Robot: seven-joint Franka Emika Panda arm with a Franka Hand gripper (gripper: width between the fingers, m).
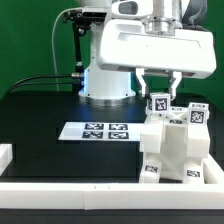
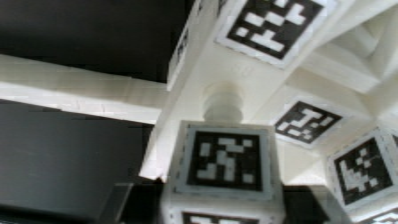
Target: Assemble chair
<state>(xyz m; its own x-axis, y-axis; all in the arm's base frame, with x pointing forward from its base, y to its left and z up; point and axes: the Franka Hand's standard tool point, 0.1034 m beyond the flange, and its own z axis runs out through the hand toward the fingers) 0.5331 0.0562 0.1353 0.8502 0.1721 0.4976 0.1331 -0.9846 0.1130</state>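
The chair (image 1: pixel 178 150) stands as a white blocky structure with square tags at the exterior view's right, beside the front rail. My gripper (image 1: pixel 158 92) hangs right above it, shut on a white tagged chair leg (image 1: pixel 158 103) that sits upright at the structure's top. In the wrist view the same leg (image 2: pixel 222 158) fills the space between my dark fingers (image 2: pixel 139 197). More tagged chair pieces (image 2: pixel 306 122) lie around and beyond it. How the leg's lower end meets the structure is hidden.
The marker board (image 1: pixel 104 131) lies flat on the black table at the exterior view's centre. A white border rail (image 1: pixel 70 186) runs along the front and left edges. The arm's white base (image 1: pixel 105 80) stands behind, with cables before a green backdrop.
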